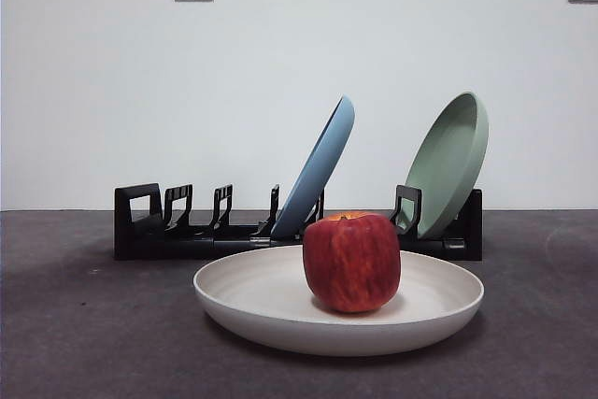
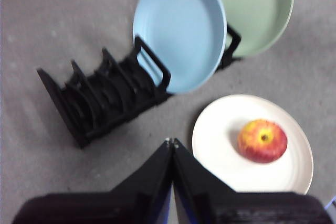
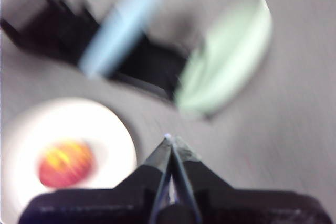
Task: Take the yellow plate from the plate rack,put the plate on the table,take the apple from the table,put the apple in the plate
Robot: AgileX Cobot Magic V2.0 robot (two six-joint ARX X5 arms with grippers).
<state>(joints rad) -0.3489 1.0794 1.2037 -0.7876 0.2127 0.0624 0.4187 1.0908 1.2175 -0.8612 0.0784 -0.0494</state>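
**Apple sits in the plate; both grippers closed and empty**

You have the apple (image 1: 351, 262) resting upright near the middle of the yellow plate (image 1: 262, 298), and the plate lies flat on the bench (image 1: 75, 343), just in front of the plate rack (image 1: 149, 231). By the look of it, the task is done or all but done.

Your left gripper (image 2: 171, 142) hangs above the bench between the rack and the plate, its jaws pressed together with nothing between them. Your right gripper (image 3: 169, 139) is likewise closed and empty, above the bench on the other side of the plate; its view is blurred, so finer detail is lost. In the front view both arms show only as dark tips at the top corners.

A light blue plate (image 1: 322, 161) and a pale green plate (image 1: 453, 161) lean in the rack behind.

If you need to reseat anything: the apple is likely firm, smooth-skinned and apt to roll, so take it across its widest part. The plate looks stiff and light; pinch it at the raised rim, and expect it to slide on the bench if nudged.
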